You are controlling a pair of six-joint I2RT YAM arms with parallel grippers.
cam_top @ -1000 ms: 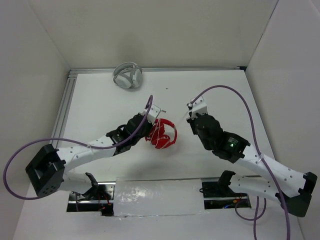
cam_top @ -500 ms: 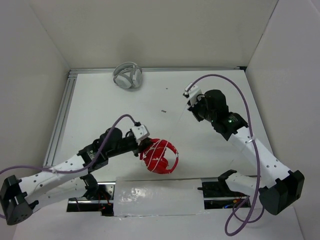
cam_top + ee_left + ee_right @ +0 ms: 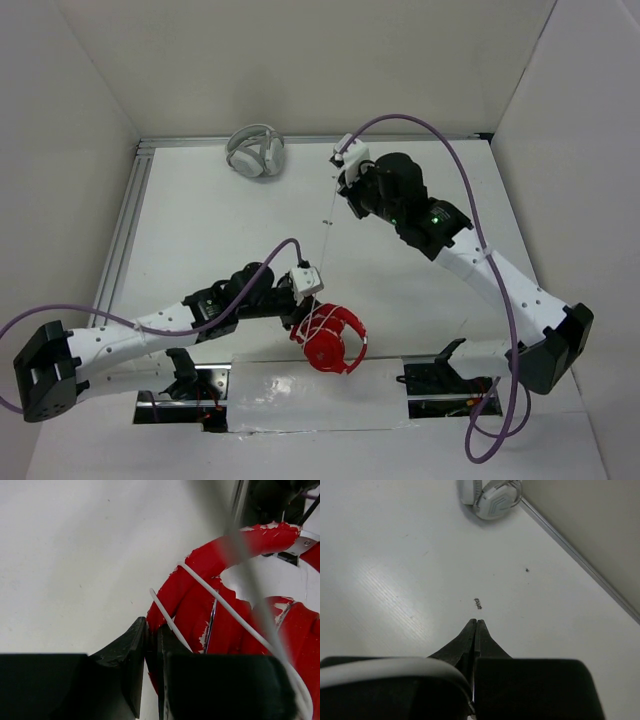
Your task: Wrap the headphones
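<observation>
Where the left gripper (image 3: 152, 629) closes, its two black fingers are clamped on the edge of the red headband of the headphones (image 3: 225, 605), with only a sliver of red between the tips. Just beyond the fingers, two strands of the thin white cable (image 3: 167, 615) cross the band at a slant. The red covering is chipped in places, showing white flecks. A blurred grey line also slants across that wrist view close to the lens, from the top edge down to the lower right.

Seen from above, the headphones are at the near edge of the table (image 3: 220, 230), between the two arm bases and up against the pale taped strip (image 3: 320, 395) there. White turns of cable lie over the ear cups and band. Whether the headphones rest on the surface or hang just above it cannot be told.

The right gripper (image 3: 476, 626) is well apart from them, toward the back of the table, its fingers pressed together to a point above the bare white surface. From above, a very thin pale line runs from it down toward the headphones, but the wrist view does not show whether the cable is nipped between the tips. A small dark speck (image 3: 477, 603) lies on the table just ahead of them.

Further out, beside the aluminium rail (image 3: 400, 137) along the back edge and left of centre, lie the white-grey headphones (image 3: 256, 150), well apart from the red pair.
</observation>
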